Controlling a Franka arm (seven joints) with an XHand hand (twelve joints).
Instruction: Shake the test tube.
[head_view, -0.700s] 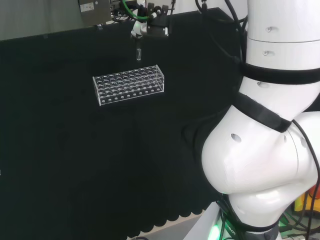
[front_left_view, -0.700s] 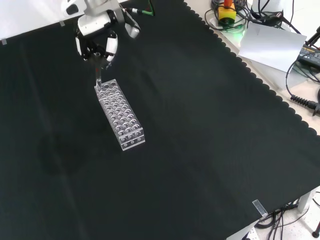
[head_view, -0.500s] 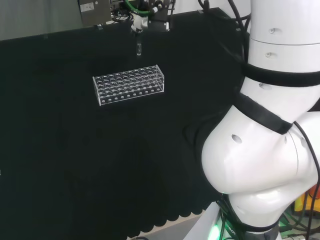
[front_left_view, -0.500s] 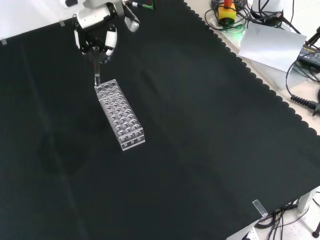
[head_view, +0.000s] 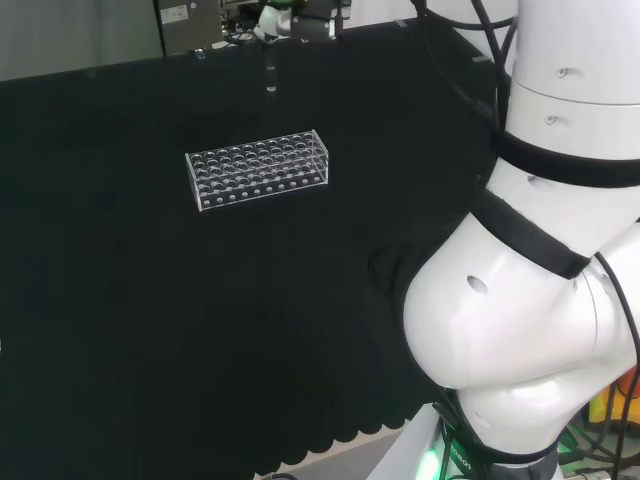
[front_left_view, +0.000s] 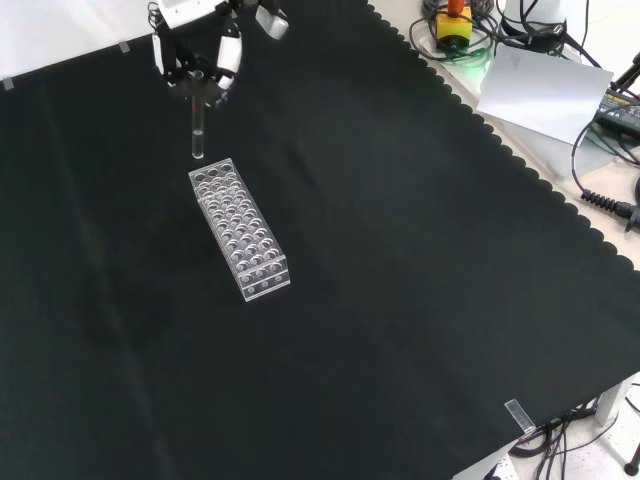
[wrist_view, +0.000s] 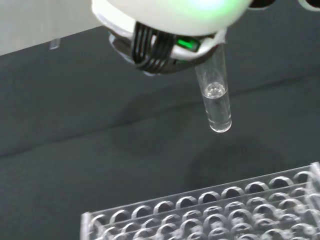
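Test tube (front_left_view: 197, 135) lifted higher since earlier frame, now clear of rack (front_left_view: 239, 232); pinched upright at top by fingers (front_left_view: 229, 62) of hand (front_left_view: 197, 60), giving shaking room.

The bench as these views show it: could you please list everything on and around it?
Test tube: one, clear, a little clear liquid at the bottom, hanging upright from the hand, above the cloth beyond one long side of the rack.
Rack: one, clear plastic, its visible holes empty, on the cloth.
Cloth: one, black, covering the bench.
Cables and gear: several, off the cloth at the front view's top right.
Arm: white links, head view's right.
Hand: black and white, fingers pinching the tube's top.
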